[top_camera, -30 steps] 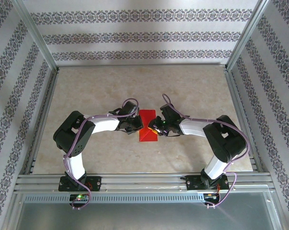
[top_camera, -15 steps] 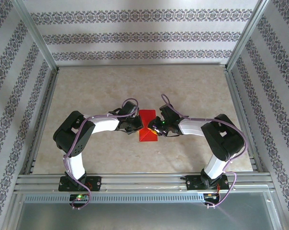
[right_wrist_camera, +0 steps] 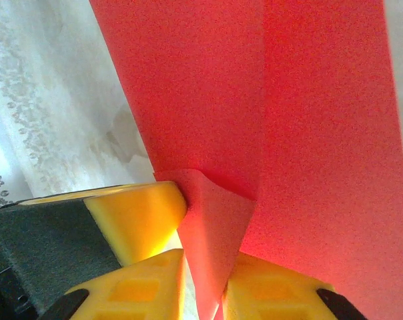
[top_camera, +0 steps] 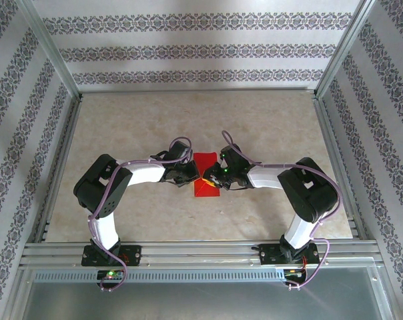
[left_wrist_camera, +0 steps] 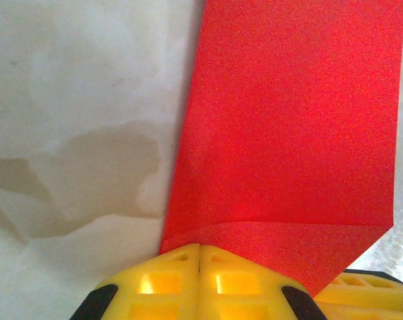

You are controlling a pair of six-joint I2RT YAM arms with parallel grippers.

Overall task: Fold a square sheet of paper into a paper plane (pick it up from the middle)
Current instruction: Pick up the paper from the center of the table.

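The square sheet of paper is bright red and lies folded into a narrow upright rectangle mid-table. My left gripper meets its left edge, jaws shut tight; in the left wrist view the gripper sits at the left edge of the paper, over a small folded strip. My right gripper comes in from the right. In the right wrist view its jaws stand narrowly open around a raised corner flap of the paper; a thin gap shows beside the left finger. The left gripper's yellow finger sits just beside it.
The beige table stretches open behind and to both sides of the paper. Metal frame rails run along the near edge, and patterned walls close in the back and sides. Both forearms converge over the paper's middle.
My right gripper has edged left toward the paper and its jaws have narrowed around the flap. The left arm and the paper have stayed put.
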